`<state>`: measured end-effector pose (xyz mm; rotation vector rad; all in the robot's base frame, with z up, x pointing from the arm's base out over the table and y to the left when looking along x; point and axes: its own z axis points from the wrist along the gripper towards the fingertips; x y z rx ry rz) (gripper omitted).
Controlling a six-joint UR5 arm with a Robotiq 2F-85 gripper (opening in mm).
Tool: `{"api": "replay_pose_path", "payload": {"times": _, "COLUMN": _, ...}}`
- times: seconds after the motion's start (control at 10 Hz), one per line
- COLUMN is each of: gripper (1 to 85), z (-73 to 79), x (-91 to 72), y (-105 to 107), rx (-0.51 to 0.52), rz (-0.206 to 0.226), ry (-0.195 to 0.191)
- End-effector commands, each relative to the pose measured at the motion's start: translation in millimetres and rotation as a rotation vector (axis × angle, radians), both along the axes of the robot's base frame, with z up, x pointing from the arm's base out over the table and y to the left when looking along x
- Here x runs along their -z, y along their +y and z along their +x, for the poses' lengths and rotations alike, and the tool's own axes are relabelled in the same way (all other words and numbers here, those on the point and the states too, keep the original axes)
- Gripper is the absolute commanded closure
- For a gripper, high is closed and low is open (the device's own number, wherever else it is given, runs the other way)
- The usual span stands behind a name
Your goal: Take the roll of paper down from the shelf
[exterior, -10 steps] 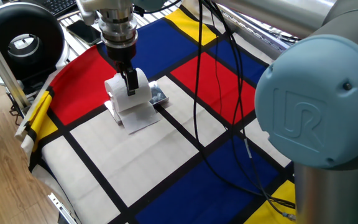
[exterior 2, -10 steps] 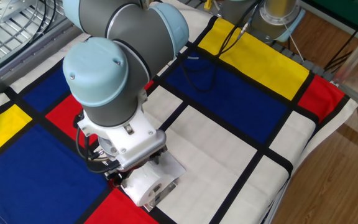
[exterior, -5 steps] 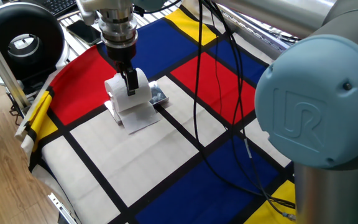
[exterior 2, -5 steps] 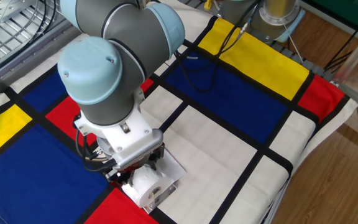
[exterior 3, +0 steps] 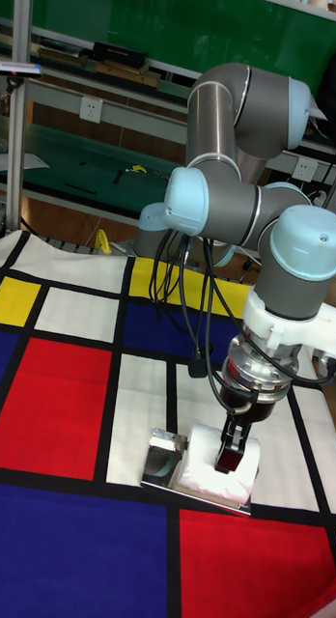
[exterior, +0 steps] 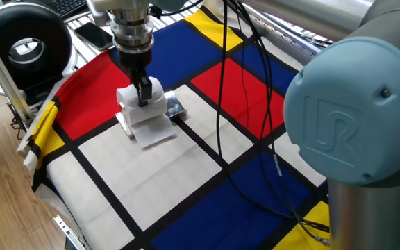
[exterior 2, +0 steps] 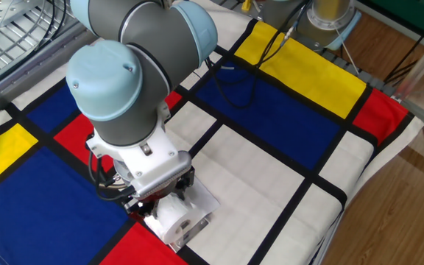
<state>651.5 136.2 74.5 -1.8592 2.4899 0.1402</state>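
Observation:
The white roll of paper (exterior: 139, 105) lies on its side at the edge of a white square of the cloth, its loose sheet (exterior: 151, 132) trailing toward the front. The small silvery shelf (exterior: 176, 107) pokes out just right of it. In the tall fixed view the shelf (exterior 3: 166, 452) stands directly left of the roll (exterior 3: 211, 475), touching it. My gripper (exterior: 144, 96) comes straight down on the roll, with a dark finger (exterior 3: 229, 449) pressed against its curved side, shut on it. In the other fixed view most of the roll (exterior 2: 177, 219) shows below the wrist.
A checked cloth (exterior: 207, 180) of red, blue, yellow and white squares covers the table. A black round device (exterior: 26, 45) and a phone (exterior: 92, 33) lie beyond its far left edge. Cables (exterior: 221, 104) hang from the arm over the cloth.
The gripper and the roll are in much the same place as before, still right next to the shelf, and so is the loose sheet.

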Motion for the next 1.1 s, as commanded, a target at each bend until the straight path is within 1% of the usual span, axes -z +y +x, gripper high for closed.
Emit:
{"api": "replay_pose_path", "payload": {"times": 0.0, "gripper": 84.7, "z": 0.3, "x": -1.9, "y": 5.6, "rx": 0.011, "rz": 0.012, "ry": 0.010}}
{"api": "replay_pose_path", "payload": {"times": 0.1, "gripper": 84.7, "z": 1.2, "x": -3.0, "y": 6.0, "rx": 0.013, "rz": 0.005, "ry": 0.008}}
{"api": "replay_pose_path", "payload": {"times": 0.5, "gripper": 84.7, "z": 0.4, "x": -3.2, "y": 7.6, "rx": 0.017, "rz": 0.010, "ry": 0.012}}
{"api": "replay_pose_path", "payload": {"times": 0.8, "gripper": 84.7, "z": 2.0, "x": -3.0, "y": 6.8, "rx": 0.019, "rz": 0.007, "ry": 0.006}}
{"api": "replay_pose_path", "payload": {"times": 1.0, "gripper": 84.7, "z": 2.4, "x": -2.7, "y": 3.2, "rx": 0.018, "rz": -0.006, "ry": 0.004}}
